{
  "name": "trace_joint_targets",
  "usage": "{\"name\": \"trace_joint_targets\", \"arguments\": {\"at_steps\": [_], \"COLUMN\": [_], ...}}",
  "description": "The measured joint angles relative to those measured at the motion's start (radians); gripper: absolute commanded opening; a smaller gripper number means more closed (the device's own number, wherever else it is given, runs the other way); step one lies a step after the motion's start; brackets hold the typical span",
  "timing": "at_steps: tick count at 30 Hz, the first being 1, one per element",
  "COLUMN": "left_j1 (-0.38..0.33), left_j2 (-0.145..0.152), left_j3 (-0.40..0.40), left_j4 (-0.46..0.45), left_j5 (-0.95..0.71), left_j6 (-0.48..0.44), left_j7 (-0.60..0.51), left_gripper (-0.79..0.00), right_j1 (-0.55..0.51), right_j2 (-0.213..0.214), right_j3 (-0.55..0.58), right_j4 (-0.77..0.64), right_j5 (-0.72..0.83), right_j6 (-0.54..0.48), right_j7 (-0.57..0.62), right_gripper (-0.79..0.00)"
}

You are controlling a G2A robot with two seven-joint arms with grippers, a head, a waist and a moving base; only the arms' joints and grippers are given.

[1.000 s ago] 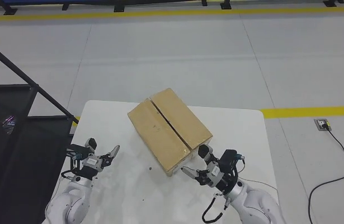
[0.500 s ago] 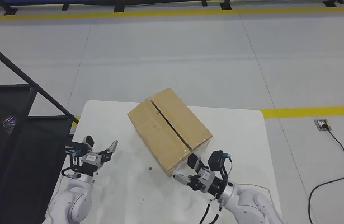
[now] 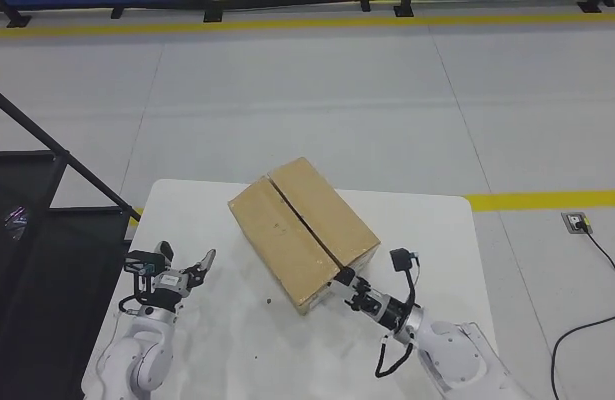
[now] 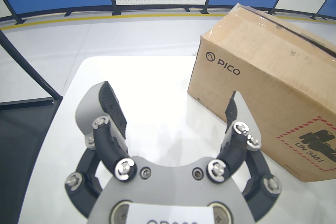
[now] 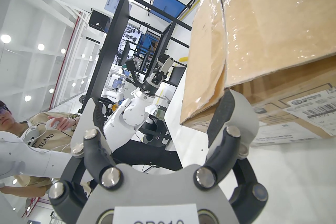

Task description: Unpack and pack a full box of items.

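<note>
A shut brown cardboard box (image 3: 302, 228) lies at an angle on the white table (image 3: 237, 345), its top flaps meeting in one long seam. My right gripper (image 3: 347, 286) is at the middle of the box's near right end, level with its top edge. In the right wrist view it (image 5: 160, 109) is open, one finger (image 5: 231, 109) at the end of the seam between the top flaps with nothing between the fingers. My left gripper (image 3: 182, 272) stands open over the table's left side, apart from the box. In the left wrist view it (image 4: 169, 96) faces the table, with the box (image 4: 262, 83) off to one side.
A black metal frame (image 3: 37, 200) and dark panel stand just off the table's left edge. The table's front part between the two arms is bare. A label and a red hazard mark (image 4: 309, 146) sit on the box's sides.
My right gripper has turned and shifted slightly, staying close to the box's near right end. The left gripper has hardly shifted.
</note>
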Motion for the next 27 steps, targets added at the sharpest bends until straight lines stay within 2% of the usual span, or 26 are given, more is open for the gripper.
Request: {"name": "trace_joint_targets", "arguments": {"at_steps": [12, 15, 17, 18, 22, 24, 27], "left_j1": [0.004, 0.005, 0.005, 0.005, 0.005, 0.005, 0.003], "left_j2": [-0.003, -0.004, -0.005, -0.005, -0.005, -0.006, -0.006], "left_j3": [0.0, 0.003, 0.003, 0.003, 0.002, 0.002, -0.001], "left_j4": [0.006, 0.007, 0.007, 0.007, 0.007, 0.007, 0.008], "left_j5": [-0.007, -0.005, -0.005, -0.005, -0.002, 0.001, 0.002], "left_j6": [0.002, 0.002, 0.0, 0.0, 0.0, 0.0, -0.001], "left_j7": [0.002, 0.003, 0.004, 0.005, 0.006, 0.004, 0.004], "left_gripper": [0.0, 0.0, 0.0, 0.0, 0.0, 0.0, 0.0], "right_j1": [0.034, 0.039, 0.041, 0.042, 0.05, 0.052, 0.048], "right_j2": [-0.011, -0.013, -0.015, -0.016, -0.021, -0.022, -0.022], "right_j3": [-0.039, -0.044, -0.054, -0.059, -0.072, -0.074, -0.072], "right_j4": [-0.003, -0.007, -0.012, -0.014, -0.007, -0.004, -0.006], "right_j5": [-0.005, -0.04, -0.085, -0.101, -0.125, -0.135, -0.156], "right_j6": [0.01, 0.03, 0.062, 0.076, 0.105, 0.109, 0.104], "right_j7": [-0.009, -0.023, -0.046, -0.054, -0.074, -0.08, -0.086], "right_gripper": [-0.006, -0.24, -0.308, -0.422, -0.502, -0.505, -0.668]}}
